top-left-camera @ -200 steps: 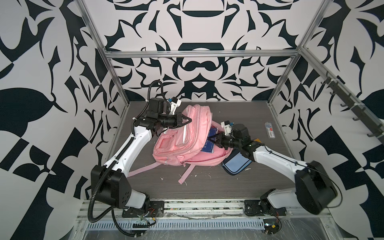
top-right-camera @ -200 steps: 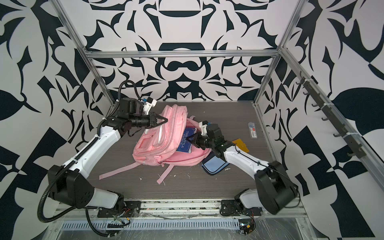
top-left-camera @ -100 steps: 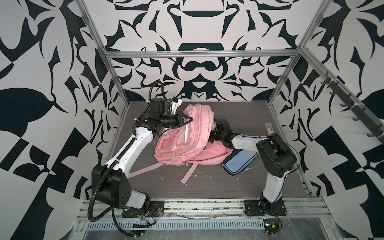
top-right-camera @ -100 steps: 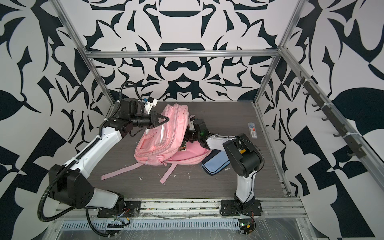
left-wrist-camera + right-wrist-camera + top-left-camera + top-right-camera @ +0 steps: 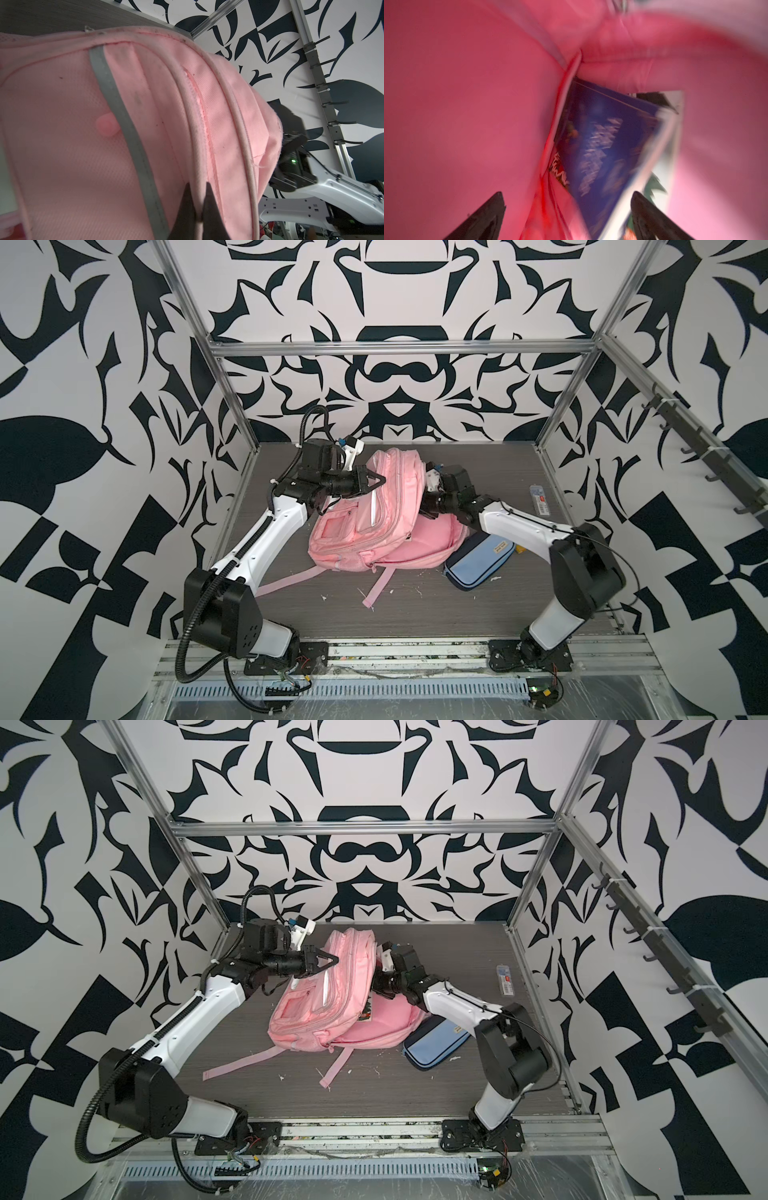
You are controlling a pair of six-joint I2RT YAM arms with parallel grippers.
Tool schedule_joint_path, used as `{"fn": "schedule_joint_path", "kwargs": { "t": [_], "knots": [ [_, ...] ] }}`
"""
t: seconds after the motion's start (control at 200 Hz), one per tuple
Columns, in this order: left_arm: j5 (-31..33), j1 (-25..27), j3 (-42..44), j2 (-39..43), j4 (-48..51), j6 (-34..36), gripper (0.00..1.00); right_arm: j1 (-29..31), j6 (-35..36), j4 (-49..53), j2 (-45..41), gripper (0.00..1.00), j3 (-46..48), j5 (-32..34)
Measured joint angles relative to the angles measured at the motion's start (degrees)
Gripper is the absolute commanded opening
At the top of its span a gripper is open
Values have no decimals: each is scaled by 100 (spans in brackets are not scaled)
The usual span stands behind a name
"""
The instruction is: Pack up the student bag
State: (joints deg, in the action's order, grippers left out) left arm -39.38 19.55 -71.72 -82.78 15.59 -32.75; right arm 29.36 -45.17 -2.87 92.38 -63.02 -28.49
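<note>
The pink student bag lies mid-table with its upper flap lifted. My left gripper is shut on a piped seam of that flap and holds it up. The right arm reaches under the flap, so its fingertips are hidden in both top views. In the right wrist view my right gripper stands open inside the pink interior, with a blue-covered book lying loose between and beyond its fingers. A corner of the book shows at the bag's mouth.
A light-blue and navy pencil case lies against the bag's right side, under the right forearm. A small flat packet sits near the right wall. Two pink straps trail toward the front, among small white scraps.
The right gripper pushed the blue book into the bag's mouth, then opened and let it go. The left gripper kept its hold on the flap, which stands about as high as before.
</note>
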Motion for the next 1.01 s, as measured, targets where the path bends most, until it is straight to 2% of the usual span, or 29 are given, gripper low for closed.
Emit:
{"fn": "schedule_joint_path", "kwargs": {
  "t": [0.19,0.32,0.435,0.48,0.56,0.645,0.725,0.895,1.005],
  "knots": [
    [212,2,0,-258,44,258,0,-372,428,1056,-1401,96,328,570],
    [472,74,-2,-544,50,413,25,-505,802,1856,-2074,96,459,970],
    [787,177,-2,-772,142,382,65,-367,1239,2369,-2299,96,459,1143],
    [901,188,-2,-774,243,376,77,-267,1390,2538,-2306,96,468,1211],
    [1104,186,0,-671,431,398,88,-20,1639,2747,-2306,95,544,1340],
    [1311,184,175,-332,691,356,90,269,1818,2909,-2302,95,614,1434],
    [1473,179,651,367,988,264,91,551,1952,2931,-2264,95,621,1488],
    [1915,162,2140,2234,1766,-278,92,1056,2203,2918,-1884,95,518,1593],
    [2006,72,3178,3117,1945,-820,92,1235,2293,2885,-1528,95,433,1587]
  ]
}}
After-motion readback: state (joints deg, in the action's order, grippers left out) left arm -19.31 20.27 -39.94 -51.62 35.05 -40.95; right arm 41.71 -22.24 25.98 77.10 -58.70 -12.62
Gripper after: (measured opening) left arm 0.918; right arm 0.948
